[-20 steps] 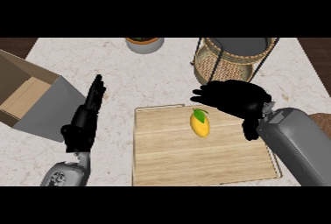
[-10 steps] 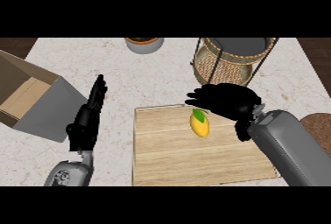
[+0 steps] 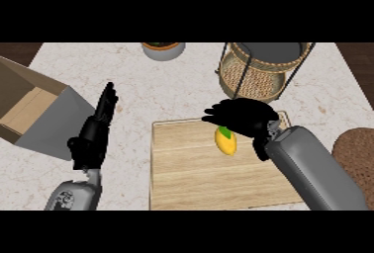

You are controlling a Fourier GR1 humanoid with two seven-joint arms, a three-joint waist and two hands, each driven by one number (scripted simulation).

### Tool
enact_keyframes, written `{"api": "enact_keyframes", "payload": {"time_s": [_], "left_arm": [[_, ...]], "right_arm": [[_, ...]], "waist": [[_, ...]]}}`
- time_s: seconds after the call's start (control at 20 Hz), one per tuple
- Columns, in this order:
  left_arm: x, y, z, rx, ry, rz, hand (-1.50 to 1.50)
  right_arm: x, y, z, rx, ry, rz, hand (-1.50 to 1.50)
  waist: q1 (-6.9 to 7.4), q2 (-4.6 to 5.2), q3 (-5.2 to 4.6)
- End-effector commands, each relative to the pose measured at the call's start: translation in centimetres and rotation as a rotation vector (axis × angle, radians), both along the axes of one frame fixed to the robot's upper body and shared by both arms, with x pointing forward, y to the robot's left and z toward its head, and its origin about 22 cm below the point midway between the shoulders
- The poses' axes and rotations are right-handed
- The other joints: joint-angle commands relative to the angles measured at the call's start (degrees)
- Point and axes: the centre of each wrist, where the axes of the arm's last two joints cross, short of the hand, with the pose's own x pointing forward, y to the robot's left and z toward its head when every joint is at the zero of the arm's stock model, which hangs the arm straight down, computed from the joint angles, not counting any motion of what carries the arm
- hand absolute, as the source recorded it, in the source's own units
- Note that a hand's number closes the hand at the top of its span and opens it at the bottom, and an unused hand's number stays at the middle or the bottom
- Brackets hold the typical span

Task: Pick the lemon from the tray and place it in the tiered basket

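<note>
Hovering over the far part of the wooden tray, the right robot hand has its fingers spread and curved downward with nothing in them. The lemon lies on the tray just below and slightly to the near-left of that palm, partly shaded by it; whether any finger touches it cannot be told. Its long axis runs roughly near to far, tilted a little to the right at the near end. The left robot hand rests over the bench well to the left, fingers straight, clearly farther from the fruit. The tiered basket stands just beyond the tray's far right corner, so the right hand looks best placed for grasp and carry.
</note>
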Motion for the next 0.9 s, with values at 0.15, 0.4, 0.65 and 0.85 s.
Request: {"api": "enact_keyframes", "payload": {"time_s": [0.15,0.4,0.65,0.85], "left_arm": [[-0.8,0.3,0.4,-0.005,0.002,-0.009,0.0],[0.0,0.1,0.9,-0.011,0.007,0.013,0.0],[-0.1,-1.3,0.1,-0.008,-0.001,-0.013,0.0],[-0.6,-0.3,-1.4,0.004,-0.013,-0.006,0.0]], "right_arm": [[1.5,2.1,-1.1,-0.011,0.027,-0.003,-1.5],[1.6,-0.5,-2.0,-0.003,0.043,-0.023,-1.5],[2.7,1.3,-4.0,-0.022,0.033,0.002,-1.5],[1.3,0.5,-5.1,-0.003,0.048,-0.016,-1.5]], "waist": [[0.17,0.02,0.01],[0.08,0.01,0.01],[0.2,0.08,0.01],[-0.01,0.05,0.0]]}}
